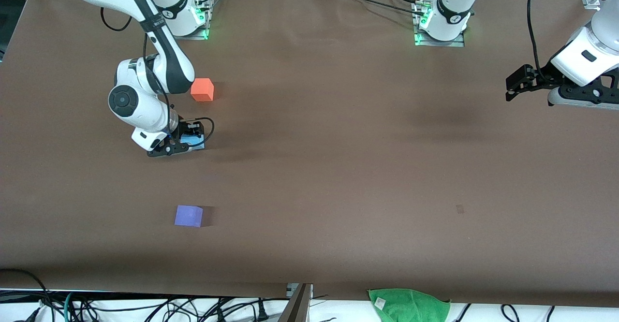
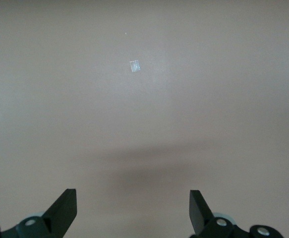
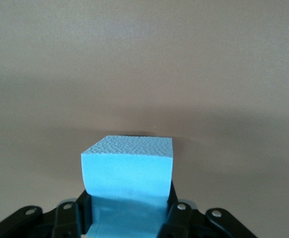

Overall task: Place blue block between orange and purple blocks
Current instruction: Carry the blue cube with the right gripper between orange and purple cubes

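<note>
My right gripper (image 1: 186, 143) is shut on the sky-blue block (image 1: 196, 141), low over the brown table. The block lies roughly between the orange block (image 1: 202, 90), which is farther from the front camera, and the violet-purple block (image 1: 188, 215), which is nearer. In the right wrist view the blue block (image 3: 129, 166) fills the space between the black fingers of my right gripper (image 3: 128, 208). My left gripper (image 1: 513, 88) is open and empty, held up over the left arm's end of the table. It also shows in the left wrist view (image 2: 133, 201) over bare table.
A green cloth (image 1: 408, 302) lies at the table's front edge. A small pale mark (image 2: 134, 66) is on the table surface (image 1: 338, 143). Cables hang along the front edge and run by the arm bases.
</note>
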Robot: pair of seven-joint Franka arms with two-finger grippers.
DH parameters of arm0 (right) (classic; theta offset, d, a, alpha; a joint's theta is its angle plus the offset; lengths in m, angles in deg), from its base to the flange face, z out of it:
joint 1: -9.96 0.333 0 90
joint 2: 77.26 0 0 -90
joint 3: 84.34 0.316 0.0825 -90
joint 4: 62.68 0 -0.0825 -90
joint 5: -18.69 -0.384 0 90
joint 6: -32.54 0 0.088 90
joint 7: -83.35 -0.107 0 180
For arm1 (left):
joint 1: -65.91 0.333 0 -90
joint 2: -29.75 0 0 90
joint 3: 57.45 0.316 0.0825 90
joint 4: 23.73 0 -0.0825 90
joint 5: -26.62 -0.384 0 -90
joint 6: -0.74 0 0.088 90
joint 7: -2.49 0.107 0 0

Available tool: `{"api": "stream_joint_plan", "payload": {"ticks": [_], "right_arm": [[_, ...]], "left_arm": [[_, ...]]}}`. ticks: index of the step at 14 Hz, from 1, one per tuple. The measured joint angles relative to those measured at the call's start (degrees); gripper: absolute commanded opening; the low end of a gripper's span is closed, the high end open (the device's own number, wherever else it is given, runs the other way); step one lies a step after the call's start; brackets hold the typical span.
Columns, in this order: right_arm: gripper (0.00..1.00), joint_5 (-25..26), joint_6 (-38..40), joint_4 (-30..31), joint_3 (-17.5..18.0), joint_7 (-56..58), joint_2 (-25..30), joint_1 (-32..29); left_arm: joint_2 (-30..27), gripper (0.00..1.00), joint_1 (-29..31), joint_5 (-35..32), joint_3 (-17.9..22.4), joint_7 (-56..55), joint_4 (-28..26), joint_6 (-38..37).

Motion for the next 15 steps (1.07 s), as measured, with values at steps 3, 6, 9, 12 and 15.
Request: {"api": "stream_joint_plan", "payload": {"ticks": [3,6,9,12,15], "right_arm": [[0.17,-2.0,-1.5,0.3,0.1,0.0,-0.4,0.0],[0.17,-2.4,-4.3,0.6,0.1,0.0,-2.1,0.0],[0.18,-2.7,-5.6,0.6,0.1,-0.6,-3.2,0.0],[0.26,-2.7,-5.6,0.6,0.1,-1.5,-3.2,0.0],[0.71,-2.8,-5.6,0.6,0.1,-1.6,-3.2,0.0]], "left_arm": [[0.0,1.0,0.0,0.0,0.0,0.0,0.0,0.0],[0.0,1.0,0.0,0.0,0.0,0.0,0.0,0.0],[0.0,1.0,0.0,0.0,0.0,0.0,0.0,0.0],[0.0,1.0,0.0,0.0,0.0,0.0,0.0,0.0],[0.0,1.0,0.0,0.0,0.0,0.0,0.0,0.0]]}}
